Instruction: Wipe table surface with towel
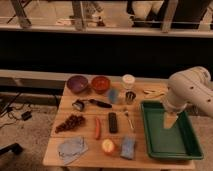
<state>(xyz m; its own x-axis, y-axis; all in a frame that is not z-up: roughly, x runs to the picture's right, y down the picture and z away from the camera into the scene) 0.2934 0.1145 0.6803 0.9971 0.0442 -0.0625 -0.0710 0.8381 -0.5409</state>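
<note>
The towel (71, 148), a wrinkled grey-blue cloth, lies at the front left corner of the light-brown wooden table surface (85, 130). My gripper (169, 121) hangs from the white arm at the right, over the green tray, far from the towel. Its fingers point down and stand open, with nothing between them.
A green tray (186, 150) fills the table's right side. A purple bowl (77, 83), a red bowl (100, 83), a white cup (129, 80), a metal cup (130, 97), a brush (90, 104), grapes (70, 122), a carrot (97, 127), a black remote (113, 122), an apple (108, 146) and a blue sponge (128, 147) lie around.
</note>
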